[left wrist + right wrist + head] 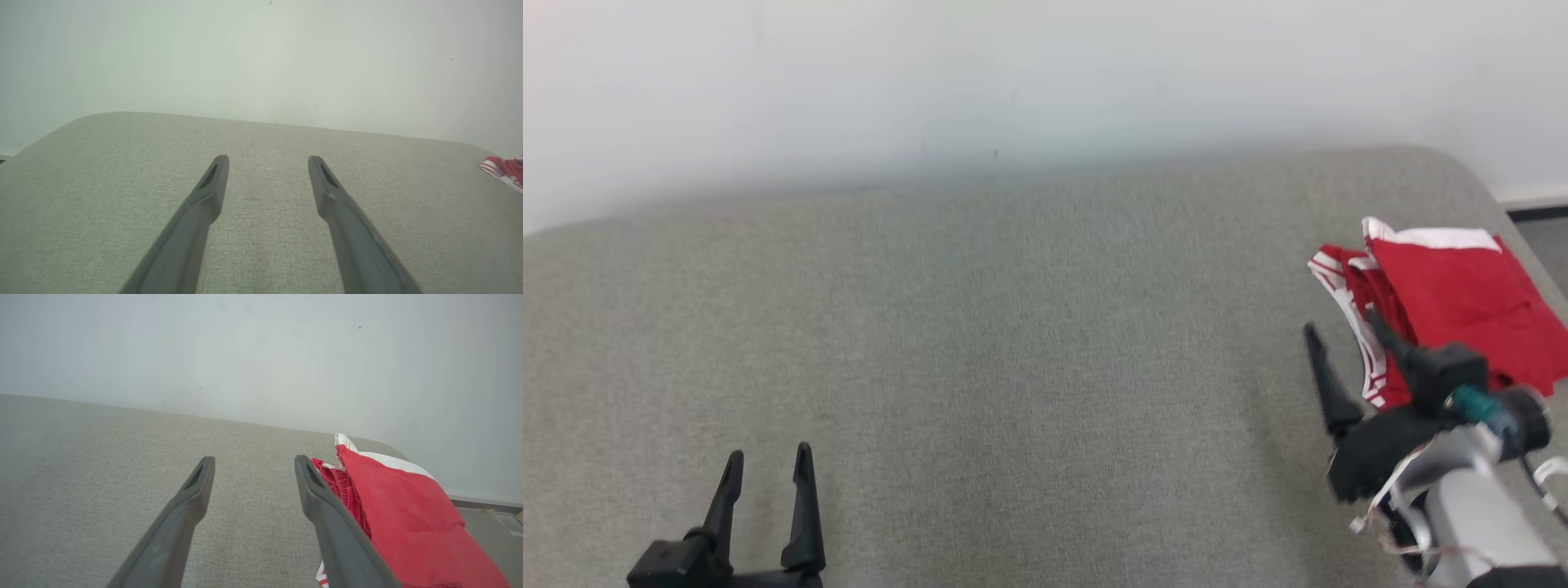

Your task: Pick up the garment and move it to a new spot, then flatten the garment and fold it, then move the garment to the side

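- The red garment [1462,302] lies folded in a rough rectangle just ahead of the right pincer [1341,321] and to its outer side, close to a rounded corner of the cushion.
- The right pincer stands wide, with bare grey cloth between its two dark fingers [322,498], and it grips nothing. Its outer finger runs along the garment's striped edge, but I cannot tell whether they touch.
- The left pincer [770,451] is spread just as wide and is empty. It sits over plain upholstery, well apart from the garment.
- Under both pincers is a broad, flat cushion [1013,343] in grey-green woven fabric with a fine, even weave. Its edges are soft and its corners rounded.
- Beyond the fingertips of both pincers rises a plain pale wall [1013,73], smooth and matte, with a few tiny dark specks.
- Past the garment, on the right pincer's outer side, a dark skirting strip meets a grey floor [486,516].
- The garment's top layer is smooth matte red with a white band along its far edge. The layers nearest the pincer look finely ribbed and carry white stripes.
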Tool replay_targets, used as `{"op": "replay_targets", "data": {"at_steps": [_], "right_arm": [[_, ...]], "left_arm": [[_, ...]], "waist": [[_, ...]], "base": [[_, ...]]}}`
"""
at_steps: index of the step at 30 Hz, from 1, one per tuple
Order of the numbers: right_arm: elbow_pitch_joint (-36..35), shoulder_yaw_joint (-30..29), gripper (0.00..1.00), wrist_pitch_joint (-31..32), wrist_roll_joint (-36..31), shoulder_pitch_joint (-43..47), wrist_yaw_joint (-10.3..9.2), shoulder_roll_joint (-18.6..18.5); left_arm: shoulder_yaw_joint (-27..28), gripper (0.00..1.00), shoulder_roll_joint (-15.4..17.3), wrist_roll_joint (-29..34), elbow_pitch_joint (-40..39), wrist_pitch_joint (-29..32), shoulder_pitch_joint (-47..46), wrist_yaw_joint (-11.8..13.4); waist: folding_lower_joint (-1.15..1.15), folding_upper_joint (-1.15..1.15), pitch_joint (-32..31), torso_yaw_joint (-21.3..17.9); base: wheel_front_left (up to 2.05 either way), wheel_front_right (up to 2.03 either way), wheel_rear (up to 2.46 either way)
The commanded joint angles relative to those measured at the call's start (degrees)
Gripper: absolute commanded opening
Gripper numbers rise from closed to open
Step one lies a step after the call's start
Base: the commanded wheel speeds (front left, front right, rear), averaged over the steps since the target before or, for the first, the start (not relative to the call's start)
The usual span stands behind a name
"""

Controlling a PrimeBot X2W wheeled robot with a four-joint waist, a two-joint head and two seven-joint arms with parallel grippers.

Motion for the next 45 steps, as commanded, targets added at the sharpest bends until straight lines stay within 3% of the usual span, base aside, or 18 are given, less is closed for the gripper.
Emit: {"op": "replay_targets", "data": {"at_steps": [1,16,28,45], "right_arm": [[-0.7,0.2,1.0,-0.3,0.4,1.5,-0.18,0.7],[-8.6,-2.6,1.0,-2.5,-1.3,15.2,-0.18,10.9],[-9.7,-6.2,1.0,-2.6,-2.2,19.2,-0.18,12.7],[-11.0,-5.6,1.0,-2.2,-0.6,19.5,-0.18,13.0]], "left_arm": [[0.3,1.0,0.0,-0.1,0.0,0.0,1.0,0.2],[4.0,1.0,0.0,0.5,1.7,0.0,5.9,0.4],[3.9,1.0,0.0,2.2,2.8,0.0,6.6,-0.7],[3.2,1.0,0.0,1.9,1.6,0.0,6.4,-0.1]], "waist": [[0.01,0.01,-4.0,0.7],[0.01,0.01,-7.5,1.4],[0.01,0.01,-8.7,2.6],[0.01,0.01,-8.8,1.8]], "base": [[0.0,0.0,0.0],[0.0,0.0,0.0],[0.0,0.0,0.0],[0.0,0.0,0.0]]}}
